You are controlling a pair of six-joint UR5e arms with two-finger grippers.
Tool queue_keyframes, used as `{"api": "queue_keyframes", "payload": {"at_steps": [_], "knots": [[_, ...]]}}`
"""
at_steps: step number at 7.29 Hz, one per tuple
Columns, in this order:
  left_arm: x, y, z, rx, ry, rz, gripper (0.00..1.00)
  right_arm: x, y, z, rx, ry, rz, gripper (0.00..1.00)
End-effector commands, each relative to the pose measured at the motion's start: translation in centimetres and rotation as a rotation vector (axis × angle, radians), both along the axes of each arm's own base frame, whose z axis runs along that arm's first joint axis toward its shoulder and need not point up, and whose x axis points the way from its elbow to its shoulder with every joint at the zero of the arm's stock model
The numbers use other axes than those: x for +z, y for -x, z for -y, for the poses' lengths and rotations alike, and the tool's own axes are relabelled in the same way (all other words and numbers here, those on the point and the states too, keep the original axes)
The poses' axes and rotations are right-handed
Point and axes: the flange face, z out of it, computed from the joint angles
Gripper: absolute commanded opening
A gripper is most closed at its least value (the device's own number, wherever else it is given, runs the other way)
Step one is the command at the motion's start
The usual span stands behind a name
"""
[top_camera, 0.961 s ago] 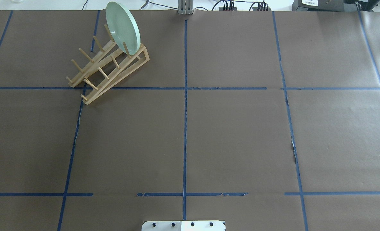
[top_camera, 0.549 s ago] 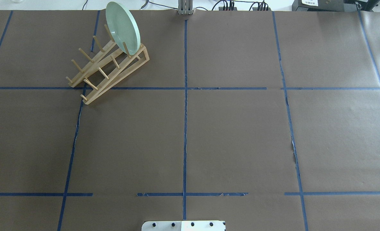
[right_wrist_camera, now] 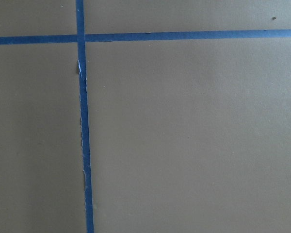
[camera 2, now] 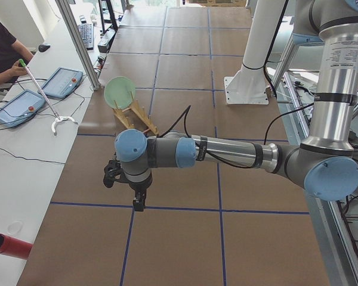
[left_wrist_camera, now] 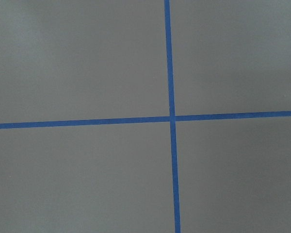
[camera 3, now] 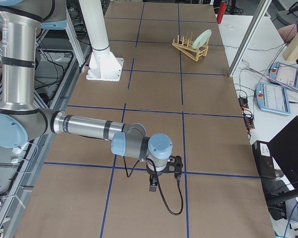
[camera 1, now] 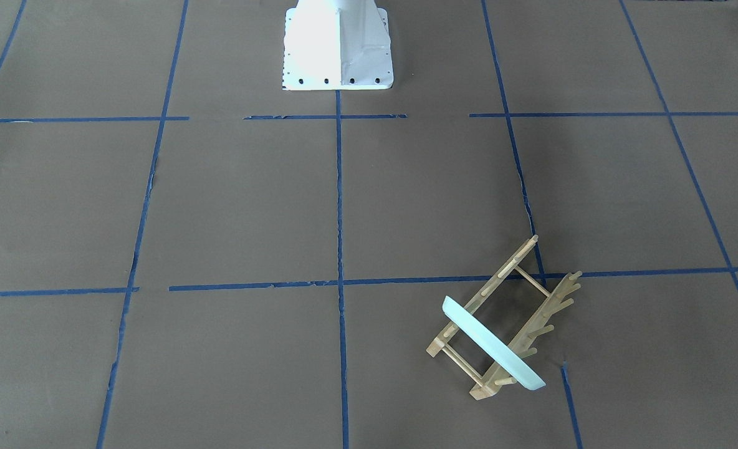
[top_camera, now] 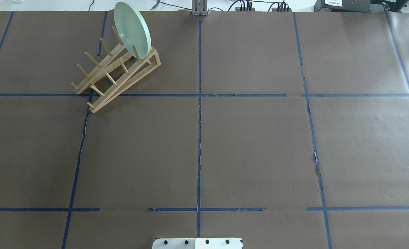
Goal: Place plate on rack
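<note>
Plate (top_camera: 132, 30) stands on edge between the pegs at the rack's (top_camera: 116, 74) far end, on the bench's (top_camera: 259, 145) left side. Left end effector (camera 2: 138, 202) is nearer, right end effector (camera 3: 153, 186) well apart. Can't tell if either's clenched.

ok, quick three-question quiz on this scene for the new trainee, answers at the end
1. Where is the plate? A) flat on the paper B) standing on edge in the rack C) held by a claw
2. True or false: the plate sits at the rack's end farthest from the robot's base.
3. Fill in: the rack is on the robot's ____ side of the table.
Key: 1 B; 2 true; 3 left.
</note>
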Motion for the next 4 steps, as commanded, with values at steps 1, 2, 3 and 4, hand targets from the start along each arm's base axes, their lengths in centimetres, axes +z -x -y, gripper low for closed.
{"api": "queue_keyframes", "payload": {"at_steps": [1,2,3,4], "knots": [[0.76,0.06,-0.13,0.001,0.014,-0.001,1.00,0.00,0.00,0.00,0.000,0.000,0.000,1.00],[1.22,0.12,-0.25,0.000,0.023,-0.002,1.00,0.00,0.00,0.00,0.000,0.000,0.000,1.00],[1.44,0.12,-0.28,0.000,0.028,-0.002,1.00,0.00,0.00,0.00,0.000,0.000,0.000,1.00],[1.38,0.28,-0.25,-0.004,0.029,-0.002,1.00,0.00,0.00,0.00,0.000,0.000,0.000,1.00]]}}
